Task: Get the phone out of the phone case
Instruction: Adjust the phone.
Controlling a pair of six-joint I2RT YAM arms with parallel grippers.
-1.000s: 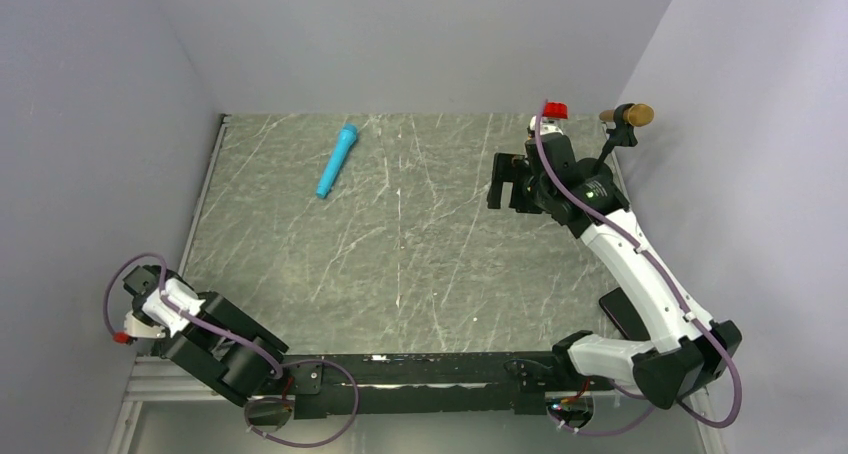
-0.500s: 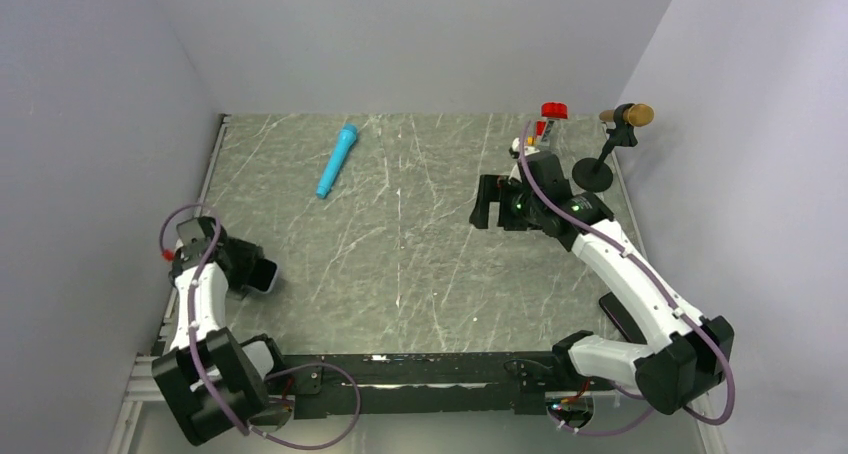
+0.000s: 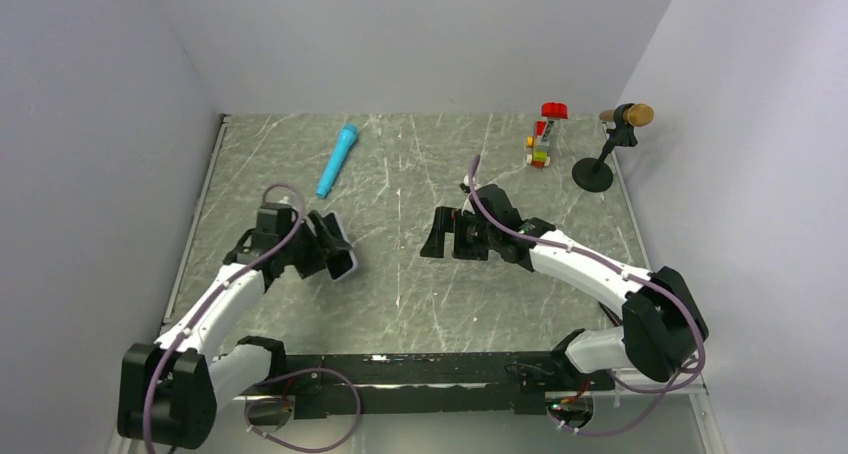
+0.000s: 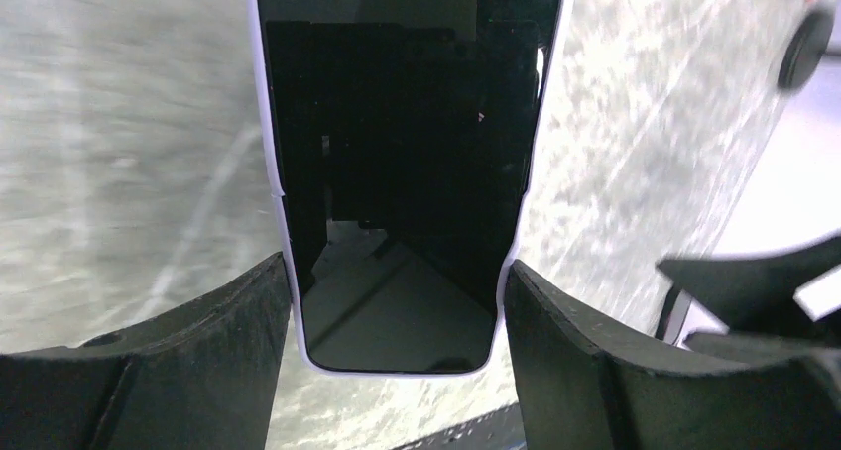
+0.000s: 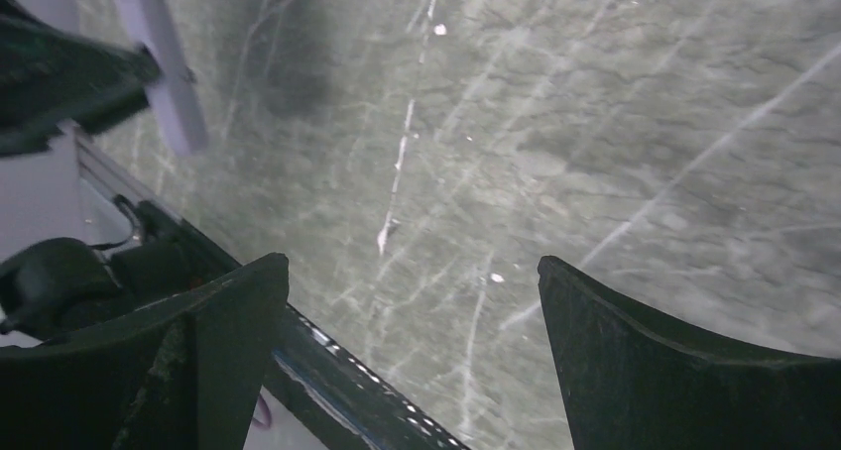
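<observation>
The phone (image 4: 397, 123) is a black slab with a dark glossy screen, sitting inside the pale blue-grey phone case (image 4: 387, 373), whose thin rim shows around it. My left gripper (image 4: 397, 311) is shut on the cased phone, one finger on each long edge, and holds it above the table at centre-left (image 3: 338, 257). My right gripper (image 3: 437, 236) is open and empty, a short way to the right of the phone and pointing towards it. In the right wrist view, the case (image 5: 164, 73) shows edge-on at the top left, ahead of the open right gripper (image 5: 412, 351).
A blue cylinder (image 3: 337, 161) lies at the back left of the grey marble table (image 3: 400, 284). A small brick toy with a red top (image 3: 545, 139) and a microphone on a stand (image 3: 610, 144) are at the back right. Grey walls enclose three sides.
My left arm has swung from the near-left corner up to centre-left, carrying the cased phone. My right arm has moved from the back right down and left towards the middle.
</observation>
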